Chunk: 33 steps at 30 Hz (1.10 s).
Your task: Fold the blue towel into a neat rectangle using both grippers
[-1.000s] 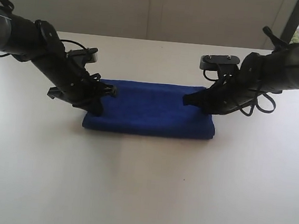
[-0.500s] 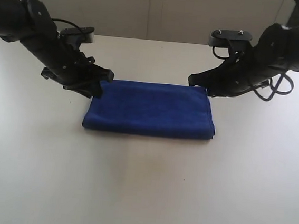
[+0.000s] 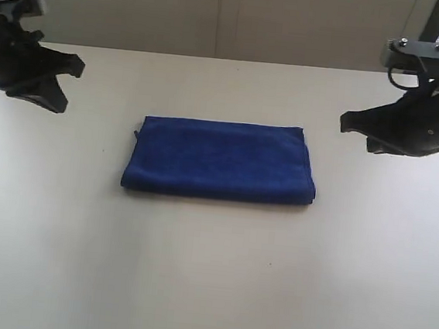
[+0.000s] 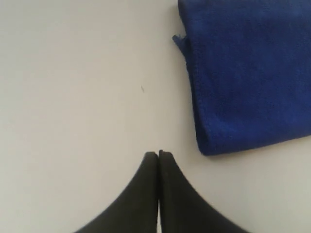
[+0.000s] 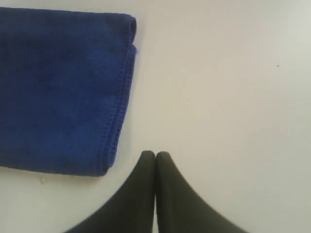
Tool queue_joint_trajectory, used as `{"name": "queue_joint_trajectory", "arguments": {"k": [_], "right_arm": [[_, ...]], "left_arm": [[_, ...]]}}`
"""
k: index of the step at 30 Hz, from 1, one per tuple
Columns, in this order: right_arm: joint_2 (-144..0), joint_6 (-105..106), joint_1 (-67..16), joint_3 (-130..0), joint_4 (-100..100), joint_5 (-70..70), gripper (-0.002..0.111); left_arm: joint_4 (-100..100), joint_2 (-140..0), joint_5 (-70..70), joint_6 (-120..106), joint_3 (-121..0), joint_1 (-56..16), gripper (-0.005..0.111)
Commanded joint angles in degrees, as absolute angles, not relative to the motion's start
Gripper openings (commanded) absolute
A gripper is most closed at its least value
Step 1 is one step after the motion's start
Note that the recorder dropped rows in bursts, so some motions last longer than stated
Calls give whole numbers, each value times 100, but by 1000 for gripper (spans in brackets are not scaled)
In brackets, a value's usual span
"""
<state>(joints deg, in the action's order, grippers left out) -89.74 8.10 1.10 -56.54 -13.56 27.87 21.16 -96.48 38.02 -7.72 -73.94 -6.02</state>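
Folded blue towel point(image 3: 220, 159) lying flat mid-frame on the pale worktop point(image 3: 207, 288), perhaps a tag at its left edge. Left gripper point(image 4: 158, 154) and right gripper point(image 5: 155, 153) pinched closed, empty, well apart from it near the upper corners.

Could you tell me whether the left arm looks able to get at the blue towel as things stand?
Probably yes. The left pincer hangs shut beside the blue towel, apart from it, with only bare table between them; nothing blocks the way, though the pincer would have to open first.
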Motion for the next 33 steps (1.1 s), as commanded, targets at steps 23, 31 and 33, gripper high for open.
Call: {"name": "queue_joint_trajectory", "arguments": {"k": [23, 31, 33], "right_arm": [[-3154, 881, 402, -2804, -1348, 2049, 0], [-1048, 725, 402, -1954, -1312, 1809, 0], [-921, 725, 402, -1912, -1270, 1810, 0]], "left_arm": [[1979, -3778, 2513, -899, -3568, -398, 0], [1990, -2390, 1968, -939, -2762, -398, 0], [1979, -2300, 1827, -948, -2614, -398, 0]]}}
